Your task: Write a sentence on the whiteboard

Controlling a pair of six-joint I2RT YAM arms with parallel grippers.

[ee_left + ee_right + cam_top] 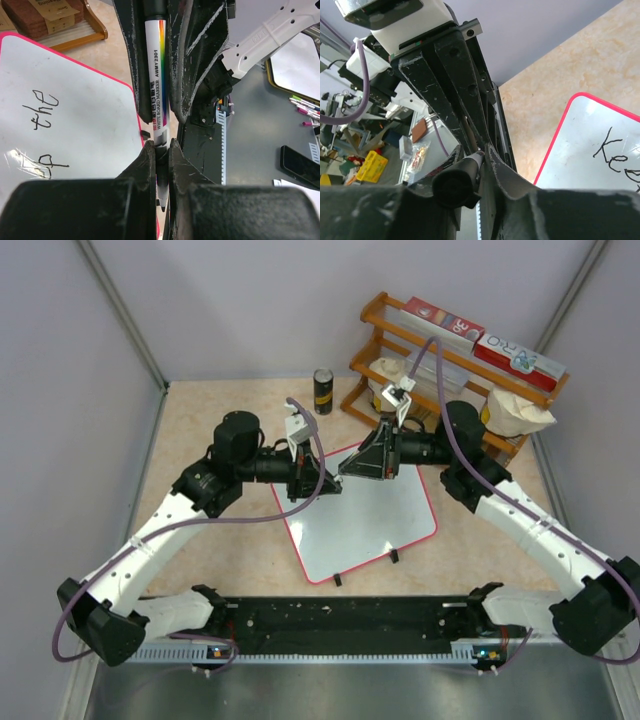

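Note:
The whiteboard [375,530] lies flat on the table, white with a thin red rim. Black handwriting on it shows in part: "the" [45,107] in the left wrist view and "Kee" [615,157] in the right wrist view. Both grippers meet above the board's far part. My left gripper [328,486] [160,146] is shut on a white board marker [156,75] near its bare tip, which points toward the camera. My right gripper [347,471] [479,150] is closing round the same marker's black rear end [456,184], and its dark fingers [195,50] flank the barrel.
A wooden rack [375,365] at the back right holds red-and-white boxes [445,318] and a white bag [515,412]. A dark can [323,390] stands behind the board. A black rail [350,625] runs along the near edge between the arm bases.

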